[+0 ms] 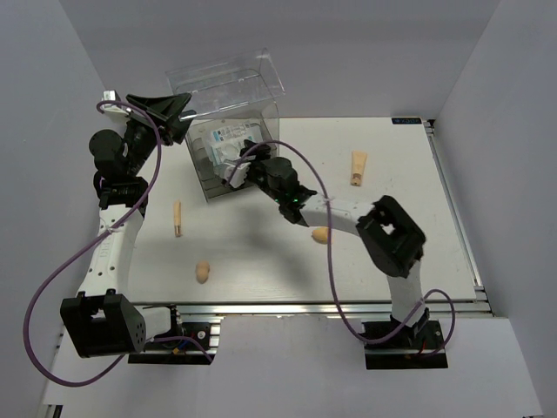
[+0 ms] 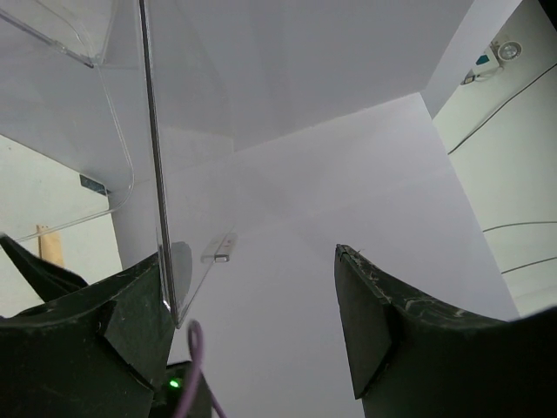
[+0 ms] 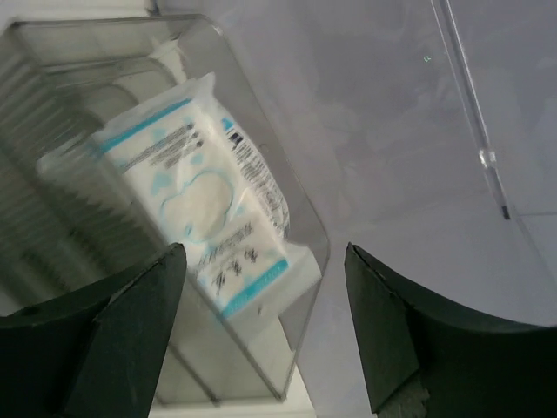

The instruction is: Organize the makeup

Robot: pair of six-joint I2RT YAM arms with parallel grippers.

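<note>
A white-and-blue packet (image 3: 204,205) lies inside the clear plastic drawer (image 3: 305,261) of the box (image 1: 228,96); from above the packets (image 1: 228,144) show through its wall. My right gripper (image 3: 265,279) is open just in front of the drawer, nothing between its fingers; in the top view the right gripper (image 1: 237,171) sits at the box's front. My left gripper (image 1: 171,110) is open at the box's upper left corner, and a clear panel edge (image 2: 157,174) runs beside its left finger (image 2: 130,305). On the table lie a tan cone tube (image 1: 358,167), a thin tan stick (image 1: 177,218) and two peach sponges (image 1: 203,272) (image 1: 320,233).
The white table (image 1: 400,226) ends in a metal rail at the near edge (image 1: 331,305) and another along the right side (image 1: 452,200). Grey walls close in the left, back and right. A purple cable (image 1: 52,279) loops off the left arm.
</note>
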